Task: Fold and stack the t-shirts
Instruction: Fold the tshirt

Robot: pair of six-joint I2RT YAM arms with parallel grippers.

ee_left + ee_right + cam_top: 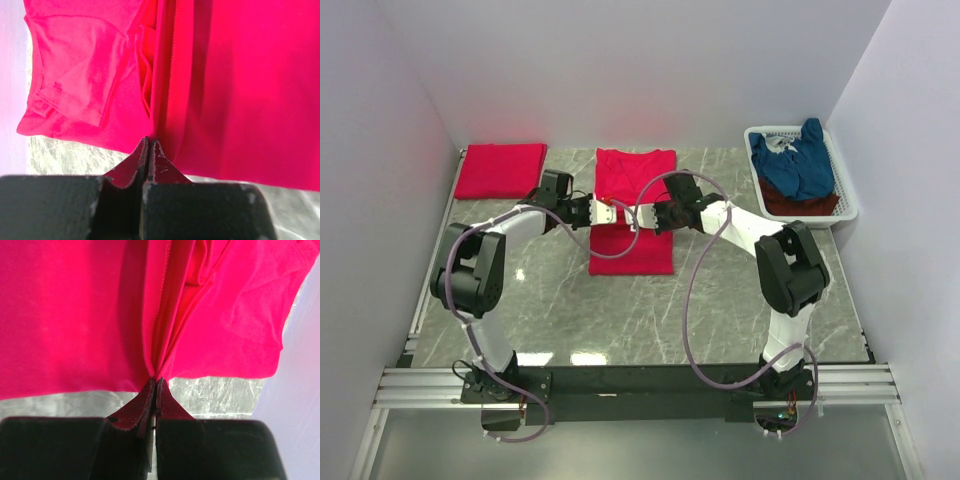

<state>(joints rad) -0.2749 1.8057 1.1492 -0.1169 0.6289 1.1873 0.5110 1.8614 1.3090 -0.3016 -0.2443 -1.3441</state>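
Top view, my left fingers (608, 212): pinching the centre red t-shirt (632, 250), mid-frame on the tabletop (720, 300).
Top view, my right fingers (642, 217): pinching the same shirt.
Top view, others: folded red t-shirt (501, 170) upper left; navy t-shirt (800, 160) over darker red t-shirt (800, 205) in the basket (820, 222), upper right.
Left wrist view, left fingers (148, 145): pressed together on a fold at the shirt's (240, 90) edge.
Right wrist view, right fingers (155, 385): likewise, on gathered cloth (75, 315).

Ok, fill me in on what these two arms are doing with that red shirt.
Both arms are working on the red t-shirt spread in the middle of the table. The left gripper and the right gripper are each pinched shut on a fold of its cloth, close together over the shirt's middle, so a fold is under way. A folded red shirt lies at the far left. The basket at the far right holds a navy blue shirt and a darker red one, not yet folded.
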